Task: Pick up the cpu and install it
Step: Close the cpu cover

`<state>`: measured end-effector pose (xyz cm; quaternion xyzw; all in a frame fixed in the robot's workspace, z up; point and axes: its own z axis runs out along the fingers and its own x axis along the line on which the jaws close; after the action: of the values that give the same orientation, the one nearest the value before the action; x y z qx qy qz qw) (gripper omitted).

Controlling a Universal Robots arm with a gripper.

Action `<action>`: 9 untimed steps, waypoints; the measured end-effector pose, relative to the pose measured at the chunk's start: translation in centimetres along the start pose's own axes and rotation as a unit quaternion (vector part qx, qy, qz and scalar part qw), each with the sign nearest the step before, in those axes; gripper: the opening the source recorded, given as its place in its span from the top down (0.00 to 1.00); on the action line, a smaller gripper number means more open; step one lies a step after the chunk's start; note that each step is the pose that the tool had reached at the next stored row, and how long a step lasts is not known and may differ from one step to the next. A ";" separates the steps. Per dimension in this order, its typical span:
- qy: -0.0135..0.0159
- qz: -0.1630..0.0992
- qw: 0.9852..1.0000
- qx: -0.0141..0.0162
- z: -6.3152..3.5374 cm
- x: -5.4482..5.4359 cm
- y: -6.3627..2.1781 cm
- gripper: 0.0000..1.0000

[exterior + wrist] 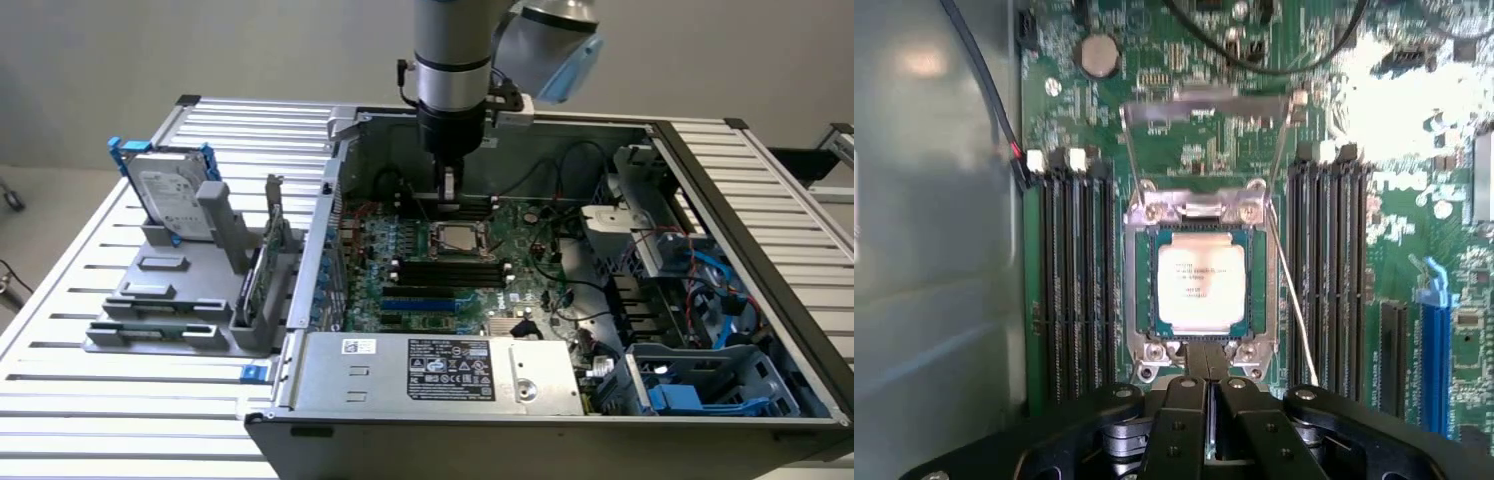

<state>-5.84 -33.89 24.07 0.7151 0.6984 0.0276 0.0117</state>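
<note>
There is one cpu [1201, 285] [454, 238]. It is a small silver square and it lies flat in the one dark socket [1137, 290], with a metal frame around it, near the middle of the green board [1204, 150]. The one claw [1206, 362] [450, 192] hangs over the board. Its two fingers [1189, 405] are pressed together with nothing between them. The tips are over one edge of the socket, just beside the cpu. I cannot tell if they touch it. Long black slots [1074, 280] stand in two groups, one group on each side of the socket. One round silver battery [1099, 55] sits near an edge of the board, and one blue slot [1434, 350] sits past one group of black slots. The board lies inside one open computer case [400, 440]. One silver box with a label [441, 370] fills the near edge of the case. The case rests on the slatted tabletop [120, 400]. Near the tabletop's edge on the exterior view's left stands one grey rack [174, 300], and one hard drive [174, 190] with a blue bracket stands upright on it, well apart from the cpu.
</note>
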 end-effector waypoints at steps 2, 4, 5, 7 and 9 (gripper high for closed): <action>0.000 0.000 1.000 0.000 -0.36 0.0 0.92 0.89; 0.000 0.000 1.000 0.001 -0.60 0.1 1.83 0.89; 0.000 0.000 1.000 0.001 -0.70 0.1 2.30 0.89; 0.000 0.000 1.000 0.001 -0.94 0.1 3.24 0.89; 0.000 0.000 1.000 0.001 -1.20 0.1 4.17 0.89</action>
<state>-1.74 -33.89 25.50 0.7151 0.6984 0.0272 0.0113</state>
